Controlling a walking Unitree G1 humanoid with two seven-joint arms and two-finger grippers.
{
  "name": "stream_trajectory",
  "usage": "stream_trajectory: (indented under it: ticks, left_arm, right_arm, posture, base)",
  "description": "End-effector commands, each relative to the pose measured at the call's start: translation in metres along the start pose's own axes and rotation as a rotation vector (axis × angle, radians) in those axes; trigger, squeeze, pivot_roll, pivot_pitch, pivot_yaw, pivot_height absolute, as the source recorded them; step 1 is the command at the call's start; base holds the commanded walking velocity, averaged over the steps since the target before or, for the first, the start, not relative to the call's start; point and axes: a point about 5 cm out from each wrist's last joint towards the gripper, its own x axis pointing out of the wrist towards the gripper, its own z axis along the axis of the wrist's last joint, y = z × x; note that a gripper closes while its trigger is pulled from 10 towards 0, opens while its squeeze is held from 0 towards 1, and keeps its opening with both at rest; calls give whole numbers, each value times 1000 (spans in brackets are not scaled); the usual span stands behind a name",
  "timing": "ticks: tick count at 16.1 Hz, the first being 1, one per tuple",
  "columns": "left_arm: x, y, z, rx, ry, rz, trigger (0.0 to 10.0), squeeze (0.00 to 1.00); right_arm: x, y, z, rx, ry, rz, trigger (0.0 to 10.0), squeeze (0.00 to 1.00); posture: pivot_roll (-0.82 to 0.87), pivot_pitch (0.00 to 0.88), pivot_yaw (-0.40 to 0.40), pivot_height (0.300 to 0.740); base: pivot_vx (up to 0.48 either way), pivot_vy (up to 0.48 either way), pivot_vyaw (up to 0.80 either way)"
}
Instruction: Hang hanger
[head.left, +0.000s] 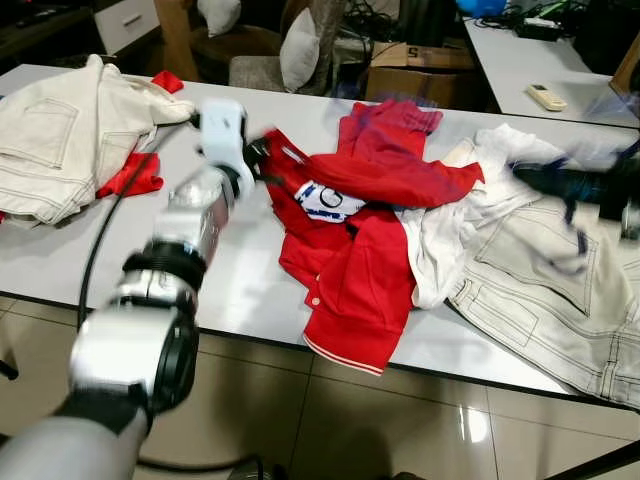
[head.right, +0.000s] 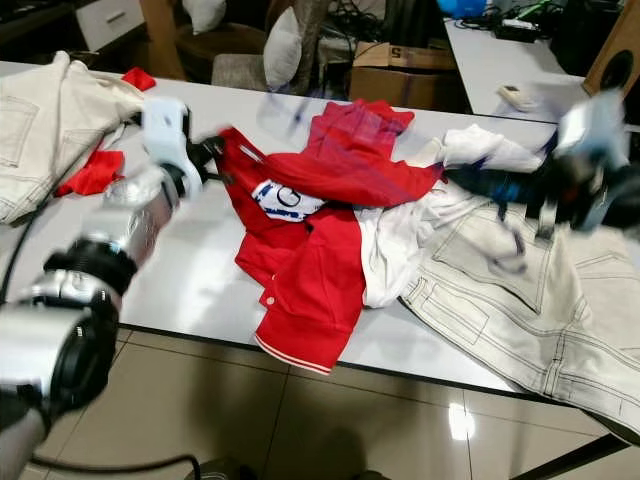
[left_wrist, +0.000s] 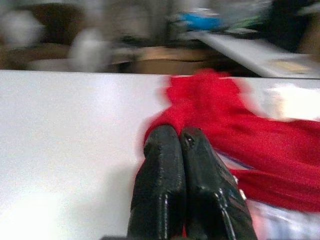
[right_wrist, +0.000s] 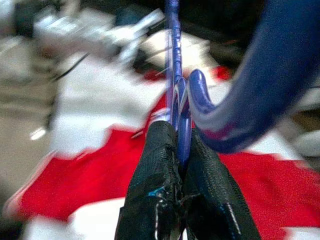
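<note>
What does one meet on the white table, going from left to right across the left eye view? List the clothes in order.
Cream jeans → red polo shirt → white shirt → second pair of cream jeans.

Clothes (head.left: 360, 230) on white table (head.left: 230, 290)

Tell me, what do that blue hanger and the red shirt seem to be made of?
The blue hanger in the right gripper looks like smooth glossy plastic, judging by its sheen and rounded moulded curve. The red shirt, pinched by the left gripper, looks like soft matte knit fabric: it folds and rumples loosely.
</note>
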Motion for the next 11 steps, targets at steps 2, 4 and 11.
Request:
stream_trajectory:
  ticks: [2, 4, 11]
  left_arm:
    - [-11, -30, 6, 85, -30, -365, 10000, 0]
    - [-41, -61, 2, 219, -13, -601, 10000, 0]
    - [-99, -67, -17, 536, 259, -768, 10000, 1000]
  right_arm:
    - [5, -5, -4, 24, 37, -183, 10000, 0]
    - [16, -5, -17, 51, 93, -359, 10000, 0]
    - [28, 23, -31, 139, 215, -595, 10000, 0]
  posture:
    - [-113, 0, 58, 740]
    - [-111, 0, 58, 740]
    - [-104, 0, 48, 740]
  base:
    - [0, 0, 0]
    - [0, 0, 0]
    - [0, 0, 0]
